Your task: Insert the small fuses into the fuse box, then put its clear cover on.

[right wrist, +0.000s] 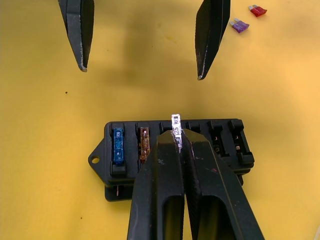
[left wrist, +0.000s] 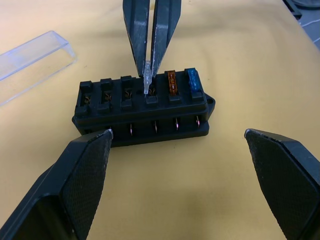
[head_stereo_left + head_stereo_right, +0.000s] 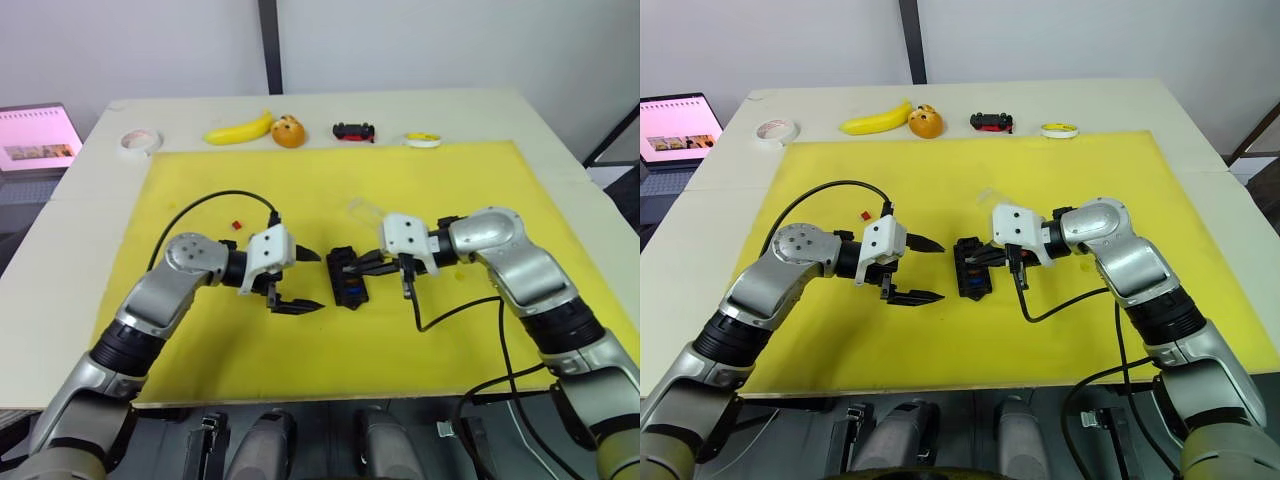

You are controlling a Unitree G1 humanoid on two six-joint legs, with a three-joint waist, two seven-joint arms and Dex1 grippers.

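The black fuse box (image 3: 347, 287) lies mid-mat. A blue fuse (image 2: 193, 80) and an orange-brown fuse (image 2: 171, 82) sit side by side at one end of it. My right gripper (image 3: 350, 268) is shut on a pale grey fuse (image 1: 176, 124), held upright at the slot beside the brown one. My left gripper (image 3: 318, 281) is open just left of the box, its fingers (image 2: 85, 175) apart on either side. The clear cover (image 2: 30, 60) lies on the mat behind the box. A red fuse (image 1: 257, 10) and a purple fuse (image 1: 239, 25) lie loose beyond my left gripper.
The yellow mat (image 3: 300, 360) covers most of the table. Along the far edge are a tape roll (image 3: 139, 141), a banana (image 3: 240, 130), an orange (image 3: 288, 131), a black-and-red toy car (image 3: 354, 131) and a small yellow-white disc (image 3: 423, 140). A laptop (image 3: 35, 140) stands off the table's left.
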